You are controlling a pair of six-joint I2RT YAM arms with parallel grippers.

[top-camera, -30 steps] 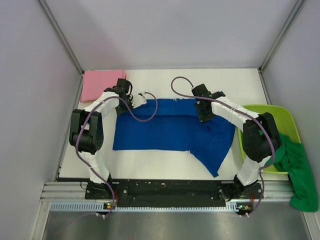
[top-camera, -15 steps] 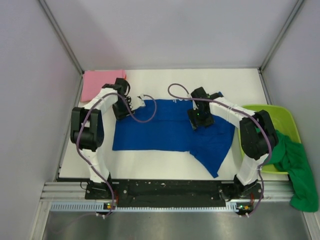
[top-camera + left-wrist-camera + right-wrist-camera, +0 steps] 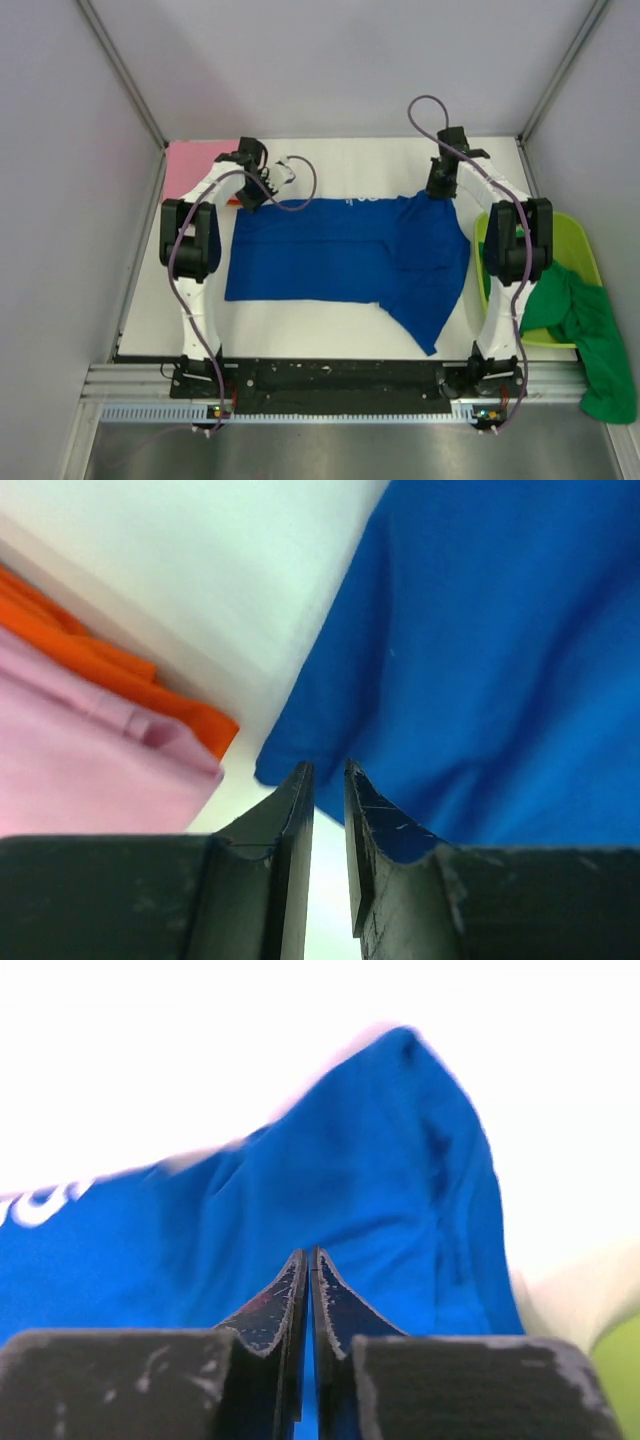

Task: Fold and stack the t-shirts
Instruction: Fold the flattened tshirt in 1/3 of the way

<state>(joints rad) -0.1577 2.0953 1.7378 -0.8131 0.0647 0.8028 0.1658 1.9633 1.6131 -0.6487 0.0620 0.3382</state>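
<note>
The blue t-shirt lies spread across the middle of the table, with white lettering at its far edge. My left gripper is at its far left corner. In the left wrist view this gripper stands narrowly open, bare table in the gap and the shirt's corner just past the tips. My right gripper is at the far right corner. Its jaws are closed to a slit above the blue cloth. A folded pink t-shirt lies at the back left. A green t-shirt hangs over the tub.
A lime-green tub stands at the right edge, beside the right arm. An orange cloth shows under the pink t-shirt, close to the left gripper. Grey walls close the table in on three sides.
The right gripper has left the middle of the blue t-shirt and reached out to its far right corner, while the left gripper has moved only a little at the far left one. Their jaws opened on the way and have since narrowed.
</note>
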